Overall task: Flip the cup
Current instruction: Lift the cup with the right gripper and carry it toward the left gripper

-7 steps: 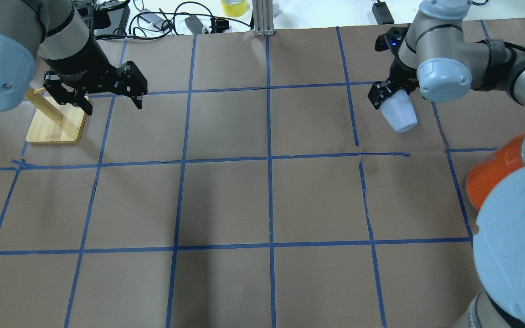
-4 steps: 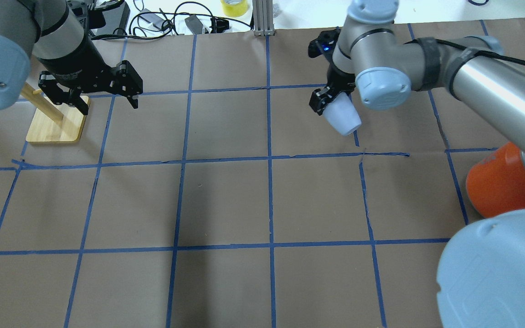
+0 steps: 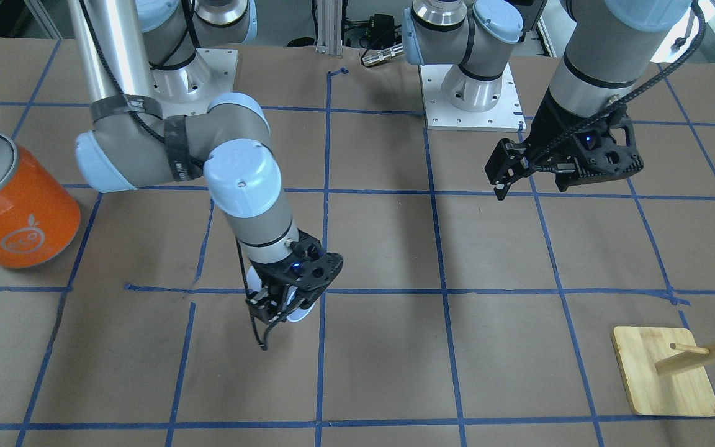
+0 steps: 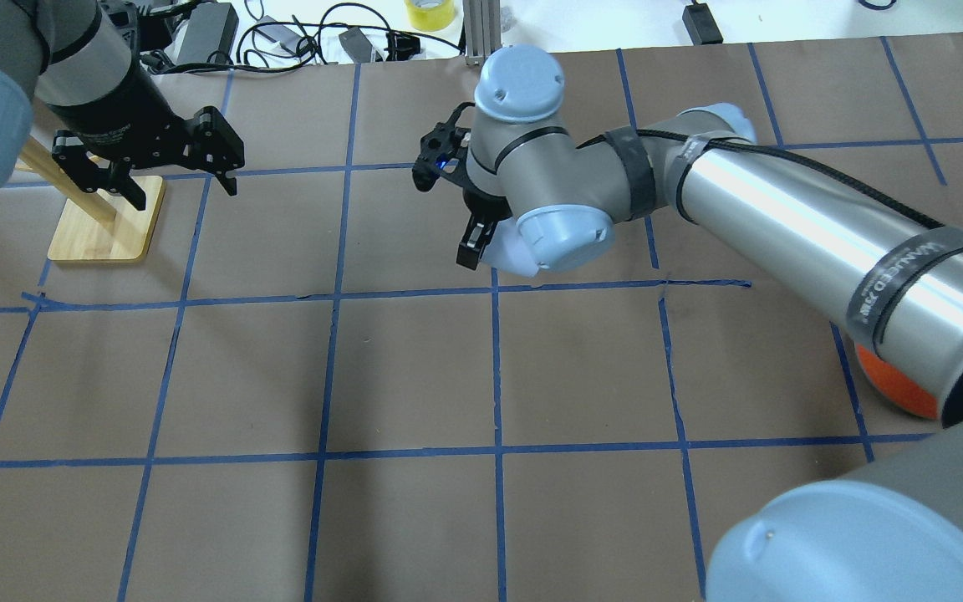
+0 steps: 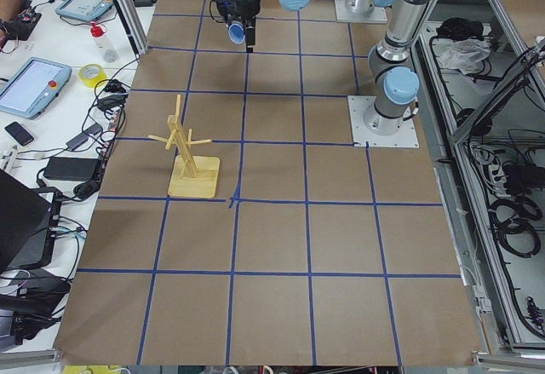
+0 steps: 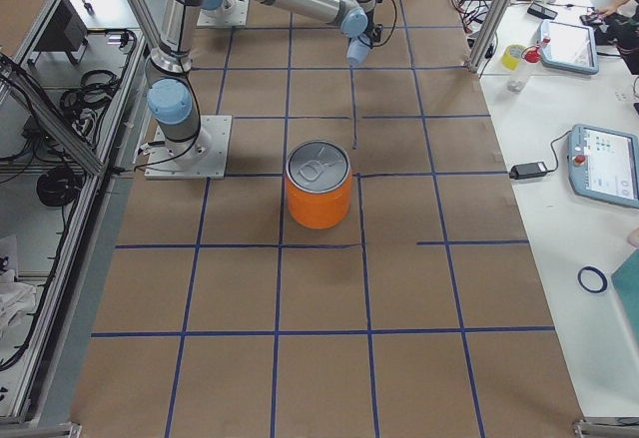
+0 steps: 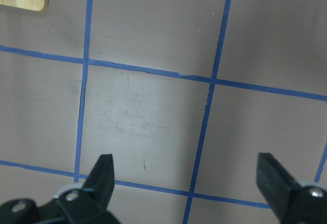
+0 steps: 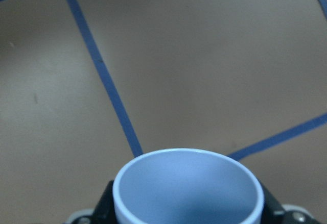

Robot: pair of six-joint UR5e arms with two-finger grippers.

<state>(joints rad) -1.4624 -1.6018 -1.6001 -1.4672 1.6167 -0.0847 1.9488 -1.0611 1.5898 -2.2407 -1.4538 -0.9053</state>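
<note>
My right gripper is shut on the cup, a small pale blue-white tumbler, and holds it tilted above the brown table near the middle grid line. The arm's wrist joint hides most of the cup from overhead. In the right wrist view I look into the cup's open mouth. It also shows in the front view, the left view and the right view. My left gripper is open and empty above the table's far left, also in the left wrist view and front view.
A wooden peg stand is under the left gripper's outer side. A large orange can with a silver lid is at the table's right, under my right arm. Cables and a tape roll lie past the far edge.
My right arm has carried the cup leftward from the table's right column to the middle line. My left gripper has drifted slightly left and away, still open.
</note>
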